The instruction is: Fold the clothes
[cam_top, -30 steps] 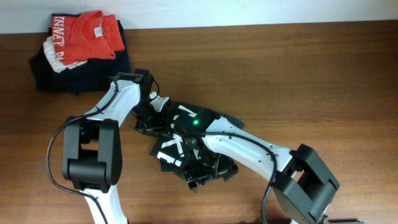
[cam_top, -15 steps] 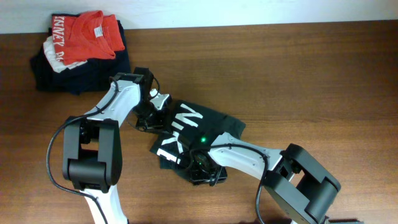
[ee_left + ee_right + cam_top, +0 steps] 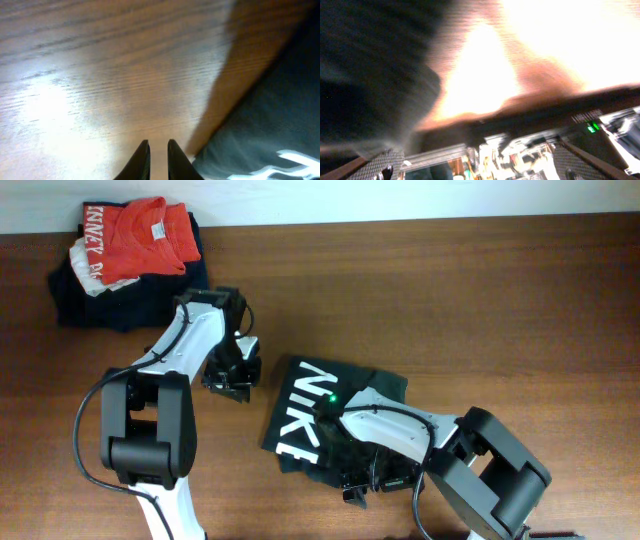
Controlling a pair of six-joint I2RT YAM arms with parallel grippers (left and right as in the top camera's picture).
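The black T-shirt [image 3: 355, 380] lies folded in a rough rectangle on the wood table [image 3: 500, 300], with white block letters [image 3: 303, 408] facing up on its left part. My left gripper [image 3: 230, 378] rests over bare table just left of the shirt, clear of it. In the left wrist view its fingers [image 3: 157, 146] are nearly together with nothing between them, and the shirt [image 3: 270, 125] is at the lower right. My right gripper [image 3: 368, 480] is at the shirt's front edge. The right wrist view is blurred; dark cloth [image 3: 365, 75] fills its left side and the fingers cannot be made out.
A pile of folded clothes sits at the back left corner: a red-orange shirt with white lettering [image 3: 135, 235] on top of dark navy garments [image 3: 130, 302]. The table's front edge runs close below the right gripper.
The shirt has gone from a bunched heap to a flatter fold further right and forward, letters showing. My left gripper has closed further and moved left. My right gripper has swept toward the front edge.
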